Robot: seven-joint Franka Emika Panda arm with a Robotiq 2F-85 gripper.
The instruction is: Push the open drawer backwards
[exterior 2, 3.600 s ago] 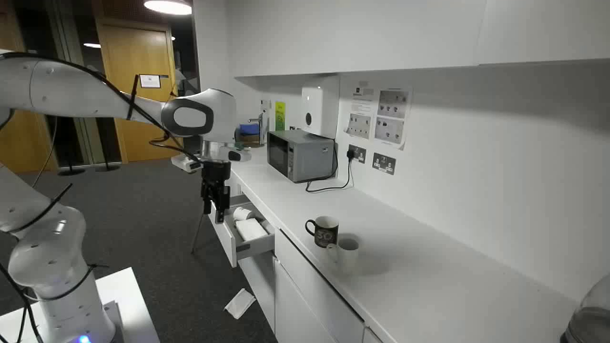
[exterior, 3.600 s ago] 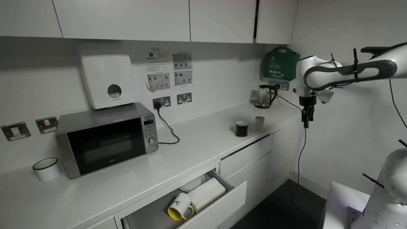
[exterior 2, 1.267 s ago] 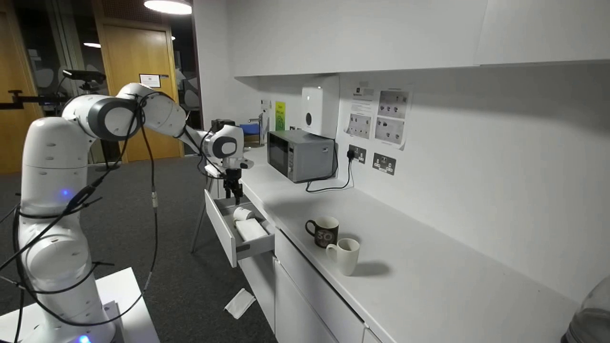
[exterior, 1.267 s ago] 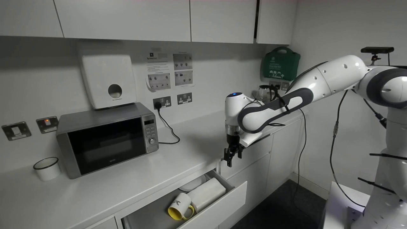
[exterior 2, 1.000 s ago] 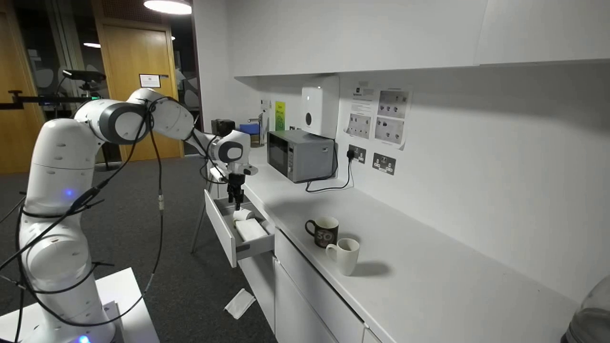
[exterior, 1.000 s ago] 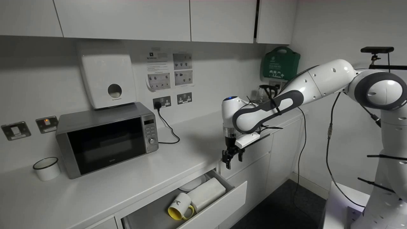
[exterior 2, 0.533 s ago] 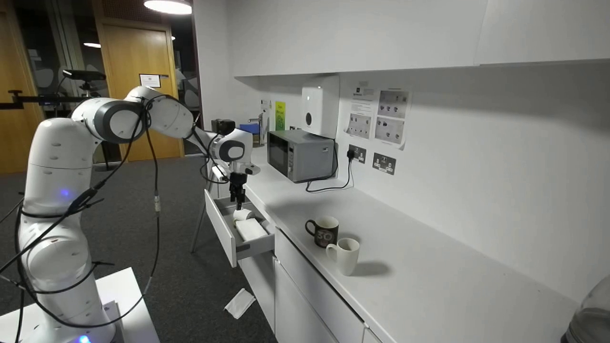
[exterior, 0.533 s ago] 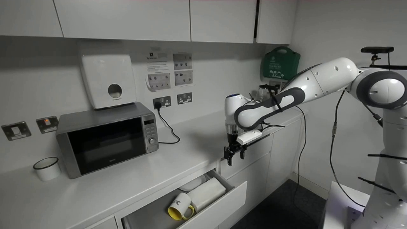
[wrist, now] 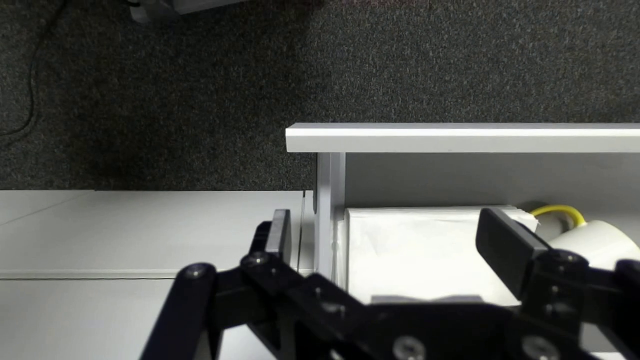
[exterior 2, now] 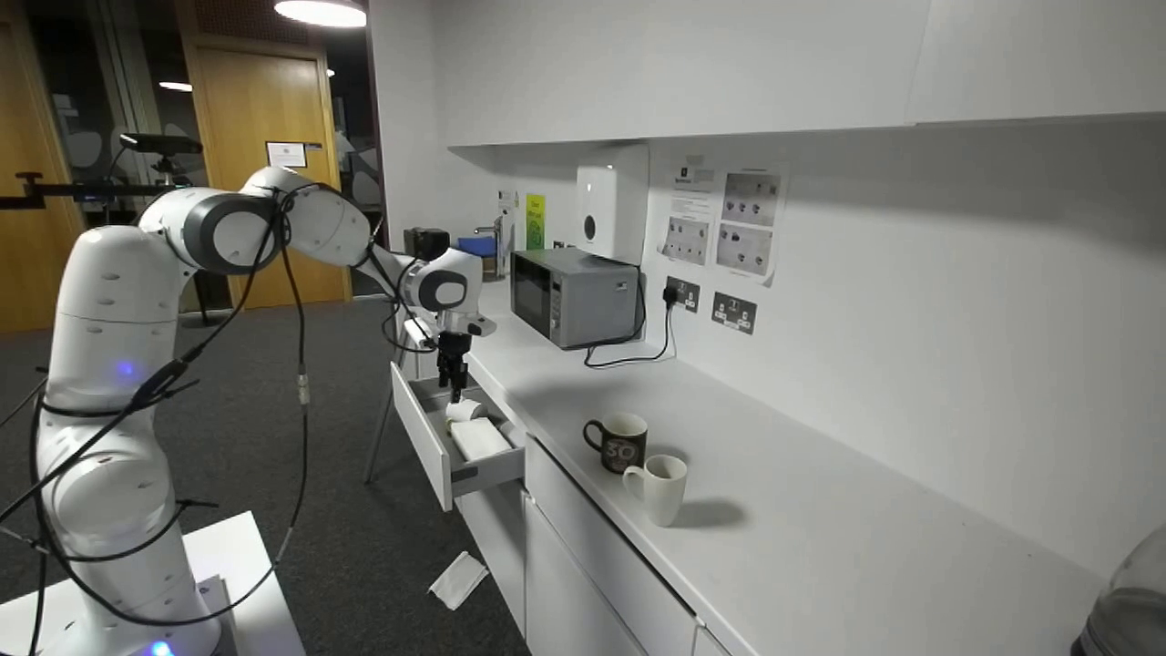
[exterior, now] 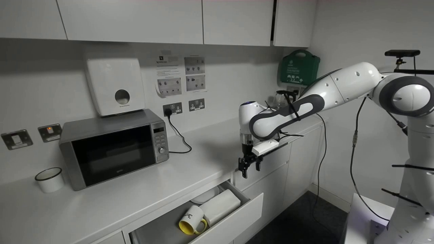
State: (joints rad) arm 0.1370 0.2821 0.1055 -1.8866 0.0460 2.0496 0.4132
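below the edge of the white countertop [exterior: 200,159], well open: white drawer [exterior: 240,217]
juts out from the cabinets [exterior: 274,186] with a flat, plain front [wrist: 450,137], square-edged, reaching past a pale side wall [wrist: 330,200] in the wrist view; shows a smooth grey base [exterior: 162,225]. holds a white stack of sheets [wrist: 415,250] near that side wall, just beside it a white mug [exterior: 193,217] on its side, yellow at handle and inside, and farther back a pale round-edged dish [exterior: 205,196], partly hidden. sits, in both exterior views, beneath, and apart from, the black gripper [exterior: 251,171], with fingers [wrist: 507,250] spread wide and nothing in hold; shows the side wall and much of the stack through the gap between them in the wrist view.
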